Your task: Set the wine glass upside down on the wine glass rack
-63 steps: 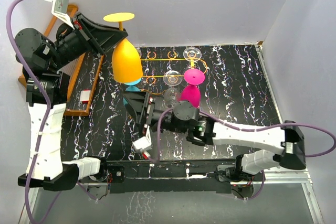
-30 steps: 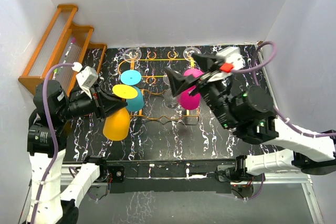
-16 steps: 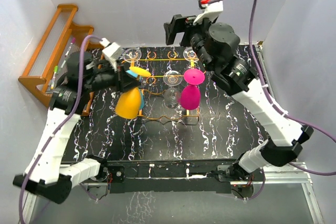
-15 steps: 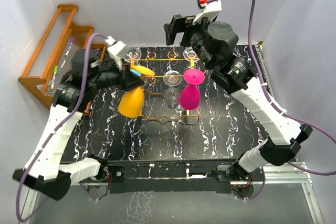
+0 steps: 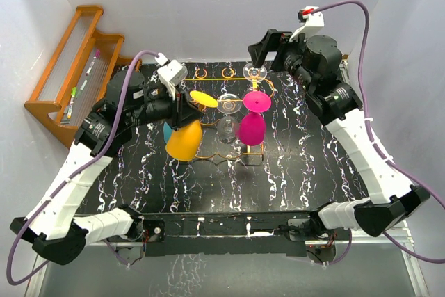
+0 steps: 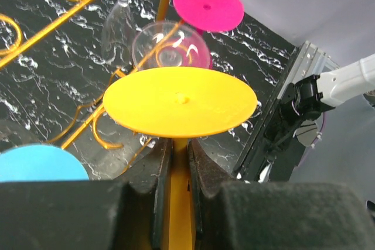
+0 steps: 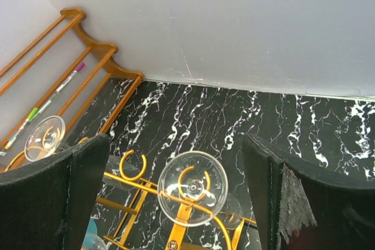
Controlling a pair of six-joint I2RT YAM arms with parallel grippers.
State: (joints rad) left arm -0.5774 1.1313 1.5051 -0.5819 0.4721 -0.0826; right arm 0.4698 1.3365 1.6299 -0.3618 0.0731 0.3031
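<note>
My left gripper (image 5: 188, 108) is shut on the stem of a yellow wine glass (image 5: 185, 140), which it holds upside down with the round base (image 5: 204, 99) on top. The glass is over the front left part of the gold wire wine glass rack (image 5: 208, 74). In the left wrist view the stem (image 6: 177, 197) is pinched between both pads, with the base (image 6: 180, 100) just above them and the rack's rail (image 6: 70, 21) behind. My right gripper (image 5: 268, 50) is open and empty above the rack's back right corner (image 7: 193, 226).
A magenta glass (image 5: 252, 126), a clear glass (image 5: 227, 102) and a blue glass (image 5: 167, 132) hang on the rack. Another clear glass (image 7: 193, 188) sits in a ring slot under my right gripper. A brown wooden stepped rack (image 5: 76, 60) with pens stands at the back left.
My left arm has carried the yellow glass to the right, closer to the clear glass. My right arm has swung right and now hangs over the rack's back right corner.
</note>
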